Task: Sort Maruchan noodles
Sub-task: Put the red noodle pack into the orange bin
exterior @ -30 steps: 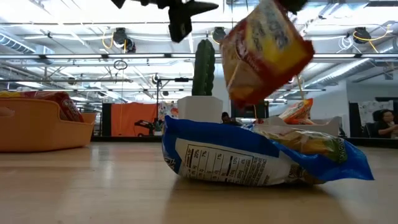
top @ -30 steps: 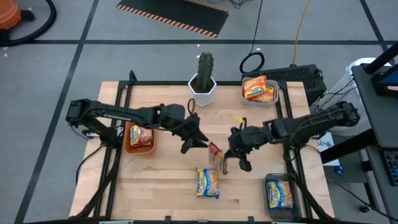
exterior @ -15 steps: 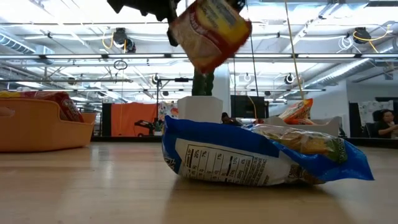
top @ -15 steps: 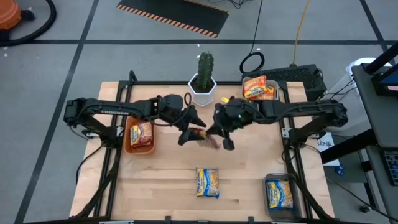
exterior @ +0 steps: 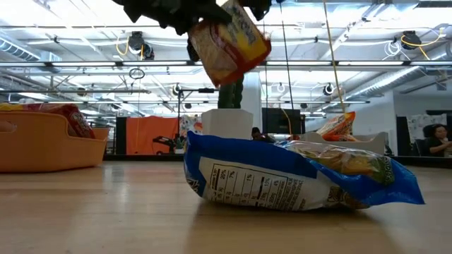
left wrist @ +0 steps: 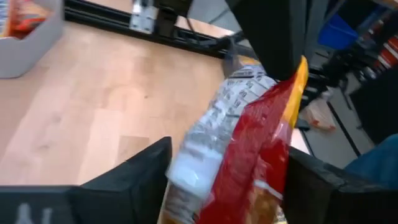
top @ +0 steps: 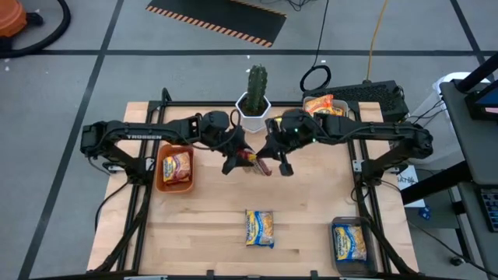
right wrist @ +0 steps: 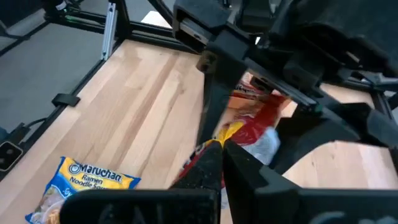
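red packet (top: pixel 254 162) is held above the bench (top: pixel 202 225), pinched by the right gripper (top: pixel 270 158), between the spread left gripper (top: pixel 236 159) fingers.

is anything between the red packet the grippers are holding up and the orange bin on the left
Nothing visible. The red packet hangs above the table between the left gripper and right gripper; bare tabletop lies toward the orange bin, with only the left arm's own links above.

Bright, even overhead lighting; soft shadows; the left wrist view looks blurred, perhaps by motion.
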Motion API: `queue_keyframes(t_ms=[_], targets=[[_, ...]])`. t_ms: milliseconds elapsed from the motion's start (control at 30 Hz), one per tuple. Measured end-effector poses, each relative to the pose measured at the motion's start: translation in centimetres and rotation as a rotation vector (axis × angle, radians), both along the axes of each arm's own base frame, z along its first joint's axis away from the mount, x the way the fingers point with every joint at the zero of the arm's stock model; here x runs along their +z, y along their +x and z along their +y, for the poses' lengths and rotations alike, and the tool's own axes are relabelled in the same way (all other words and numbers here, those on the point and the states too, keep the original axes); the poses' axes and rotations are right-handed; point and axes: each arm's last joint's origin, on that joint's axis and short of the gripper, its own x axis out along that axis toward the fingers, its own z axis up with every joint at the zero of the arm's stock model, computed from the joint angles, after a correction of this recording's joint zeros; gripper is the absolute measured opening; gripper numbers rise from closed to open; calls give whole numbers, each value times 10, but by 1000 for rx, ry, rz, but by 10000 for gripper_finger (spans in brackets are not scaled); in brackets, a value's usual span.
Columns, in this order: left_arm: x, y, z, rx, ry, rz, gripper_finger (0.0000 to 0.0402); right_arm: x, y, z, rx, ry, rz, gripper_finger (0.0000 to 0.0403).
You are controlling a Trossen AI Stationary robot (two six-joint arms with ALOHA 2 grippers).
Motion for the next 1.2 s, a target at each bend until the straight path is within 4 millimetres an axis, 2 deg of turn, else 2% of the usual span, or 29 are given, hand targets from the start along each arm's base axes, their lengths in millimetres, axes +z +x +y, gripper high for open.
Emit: queue_keyframes(t_ms=[133, 400, 600, 800, 933, 1033, 1200], targets=[[0, 0, 2, 29, -40, 14, 209, 0, -2, -11, 39, 24, -11, 0], [0, 1, -14, -44, -52, 18, 134, 2, -3, -20, 77, 15, -41, 4], [-1, 2, -19, 4, -72, 44, 132, 3, -3, -23, 104, -26, -65, 39], [-5, 0, -20, 45, -53, 88, 132, 8, -8, -29, -7, 25, -50, 78], [-9, -2, -19, 53, -57, 135, 131, 18, -19, -31, -55, 24, -72, 95], [-6, -12, -14, 73, -63, 176, 131, 31, -32, -31, -76, 33, -112, 100], [9, -34, -5, 135, -87, 198, 131, 49, -55, -33, -176, 5, -160, 99]])
